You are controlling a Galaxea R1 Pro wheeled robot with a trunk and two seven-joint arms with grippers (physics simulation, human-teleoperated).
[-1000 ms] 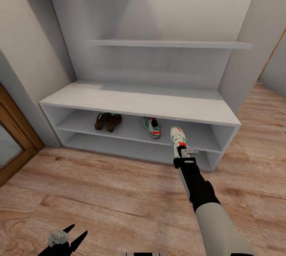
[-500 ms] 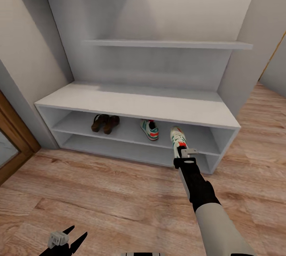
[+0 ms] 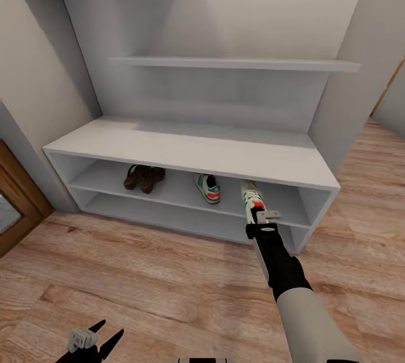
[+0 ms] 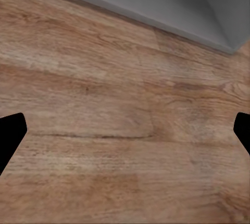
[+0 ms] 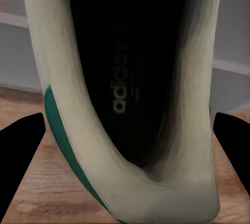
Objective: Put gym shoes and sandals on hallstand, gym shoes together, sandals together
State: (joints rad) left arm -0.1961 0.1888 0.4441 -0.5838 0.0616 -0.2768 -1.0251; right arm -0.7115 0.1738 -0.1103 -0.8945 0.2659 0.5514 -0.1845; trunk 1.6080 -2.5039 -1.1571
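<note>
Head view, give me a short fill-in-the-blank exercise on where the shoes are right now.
1. The two sandals sit on the hallstand's upper open ____.
2. One gym shoe rests to the ____ of the sandals.
3. The second gym shoe is at the ____ pincer.

Missing words: shelf; right; right

A plain pale wall (image 3: 253, 8) stands at the back, light beige-grey and smooth. At one side, a second wall (image 3: 28, 59) comes forward and makes a corner with it. Low on that side there is a brown wooden frame (image 3: 19, 205) with a pale panel inside; only a part of it can be seen. On the opposite side, a thin yellowish strip (image 3: 388, 84) runs up at the edge of a grey surface.
</note>
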